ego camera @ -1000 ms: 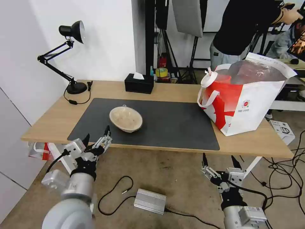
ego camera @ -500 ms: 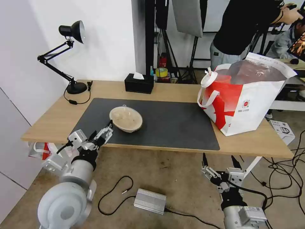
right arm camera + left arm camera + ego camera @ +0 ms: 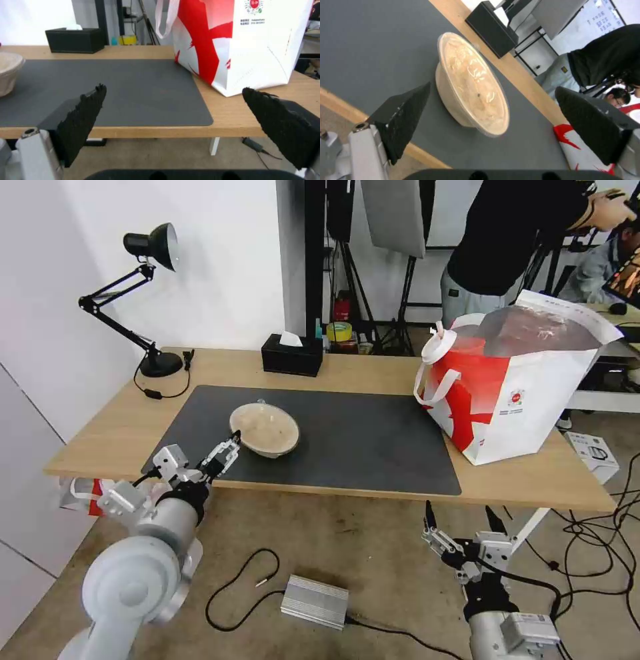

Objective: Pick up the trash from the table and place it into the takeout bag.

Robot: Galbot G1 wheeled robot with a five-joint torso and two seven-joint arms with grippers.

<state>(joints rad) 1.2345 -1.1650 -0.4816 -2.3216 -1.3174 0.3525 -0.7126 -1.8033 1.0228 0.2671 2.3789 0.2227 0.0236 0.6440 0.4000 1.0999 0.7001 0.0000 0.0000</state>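
Note:
A shallow beige soiled bowl (image 3: 265,429) of trash sits on the dark grey mat (image 3: 360,440) of the light-wood table (image 3: 373,370), left of centre. My left gripper (image 3: 223,450) is open at the table's front edge, just short of the bowl's near-left rim. In the left wrist view the bowl (image 3: 473,85) lies ahead between the spread fingers (image 3: 403,117) of that gripper (image 3: 493,87), apart from them. The red-and-white takeout bag (image 3: 520,393) stands open at the table's right end. My right gripper (image 3: 459,510) hangs open in front of the front edge, facing the bag (image 3: 240,45).
A black tissue box (image 3: 291,355) sits at the table's back edge and a black desk lamp (image 3: 159,361) at the back left. A silver box (image 3: 315,601) and cables lie on the floor. A person stands behind the bag.
My left gripper has advanced forward and slightly down to close by the bowl's near rim. The right arm and the bowl have not moved.

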